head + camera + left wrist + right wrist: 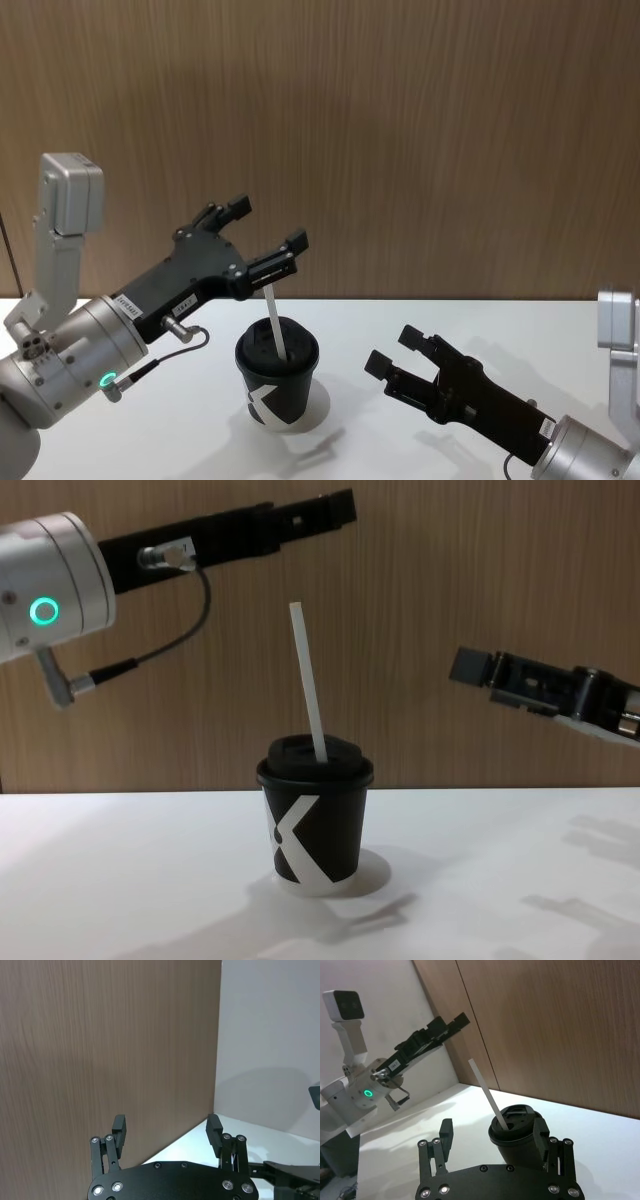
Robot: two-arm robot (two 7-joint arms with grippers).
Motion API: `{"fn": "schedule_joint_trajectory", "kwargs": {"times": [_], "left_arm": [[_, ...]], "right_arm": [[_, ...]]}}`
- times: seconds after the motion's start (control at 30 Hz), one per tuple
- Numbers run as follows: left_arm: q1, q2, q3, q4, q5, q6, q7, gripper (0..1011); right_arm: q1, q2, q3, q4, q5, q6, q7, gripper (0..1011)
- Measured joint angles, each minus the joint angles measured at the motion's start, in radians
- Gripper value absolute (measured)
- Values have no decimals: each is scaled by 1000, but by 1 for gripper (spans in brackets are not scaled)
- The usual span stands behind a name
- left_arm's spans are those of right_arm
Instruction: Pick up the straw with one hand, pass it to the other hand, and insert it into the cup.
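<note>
Now the straw (pixel 276 325) stands in the cup (pixel 277 382), poked thru the domed lid, leaning a bit toward the robot's left, top end free. Cup sits upright on the white table (pixel 180 440), wood wall behind. Cup markings: a big white X-like mark on the side; no readable wording. The left gripper (pixel 268 226) hangs above the cup, up and to its left, fingers spread wide, gripping nothing. Small white label on its body, text too small to read. The right gripper (pixel 394 351) is right of the cup, about lid height, fingers wide open, empty.
</note>
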Motion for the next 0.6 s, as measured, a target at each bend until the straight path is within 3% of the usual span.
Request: {"fn": "schedule_joint_trajectory", "kwargs": {"times": [0.6], "left_arm": [[30, -1, -16, -50, 20, -28, 23, 1003]], "right_arm": [[0, 0, 0, 0, 0, 0, 0, 1001]]}}
